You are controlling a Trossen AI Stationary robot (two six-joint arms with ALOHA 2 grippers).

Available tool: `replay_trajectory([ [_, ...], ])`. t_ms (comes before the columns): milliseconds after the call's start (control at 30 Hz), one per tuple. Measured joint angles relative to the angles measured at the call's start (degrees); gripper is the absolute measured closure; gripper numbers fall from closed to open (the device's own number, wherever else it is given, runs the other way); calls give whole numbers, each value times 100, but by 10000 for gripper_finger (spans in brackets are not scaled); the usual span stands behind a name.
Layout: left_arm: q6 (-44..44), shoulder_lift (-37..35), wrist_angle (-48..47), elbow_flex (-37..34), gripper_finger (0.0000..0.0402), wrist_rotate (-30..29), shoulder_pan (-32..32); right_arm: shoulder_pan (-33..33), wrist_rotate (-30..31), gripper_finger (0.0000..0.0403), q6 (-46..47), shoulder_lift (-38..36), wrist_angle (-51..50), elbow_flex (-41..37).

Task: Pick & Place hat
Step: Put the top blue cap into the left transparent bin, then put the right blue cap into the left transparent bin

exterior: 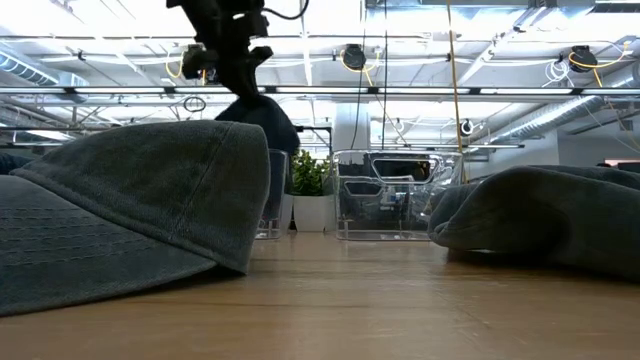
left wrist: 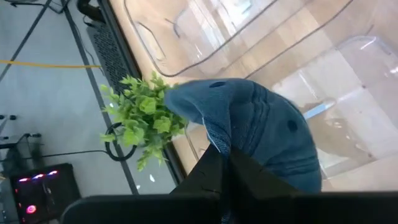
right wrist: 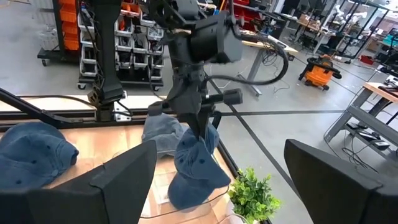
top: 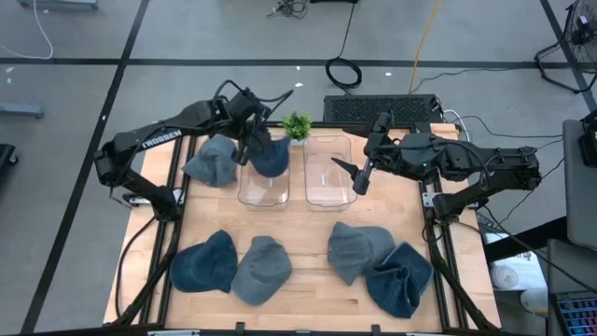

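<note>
My left pincer (top: 250,140) is clamped on a blue hat (top: 269,155), which hangs just below it over the left clear bin (top: 263,189), beside the small plant (top: 298,125). My right pincer (top: 353,172) hovers with fingers apart over the right clear bin (top: 328,182).

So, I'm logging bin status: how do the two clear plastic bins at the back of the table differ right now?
The left clear plastic bin has a dark blue cap hanging over it, pinched by the left gripper. The right clear plastic bin has no cap over it; the open right gripper hovers over its right edge. The small green plant stands behind the gap between them. Both are transparent, upright, side by side, with no cap inside.
</note>
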Motion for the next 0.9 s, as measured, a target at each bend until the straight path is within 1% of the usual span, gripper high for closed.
replay_trajectory([
  [333,-22,-2,52,-104,400,32,106,0,2,61,44,0,103,0],
  [400,-135,-2,118,-104,392,25,111,0,2,60,44,0,101,0],
  [567,-554,-2,316,-104,335,-1,101,9,0,58,46,0,83,0],
  [767,-633,-2,312,-104,269,18,101,11,-9,58,46,0,83,0],
  [833,-705,-4,323,-104,248,-107,101,11,-9,57,44,0,81,0],
  [900,-782,-4,335,-104,227,-368,101,13,-9,57,42,0,81,0],
])
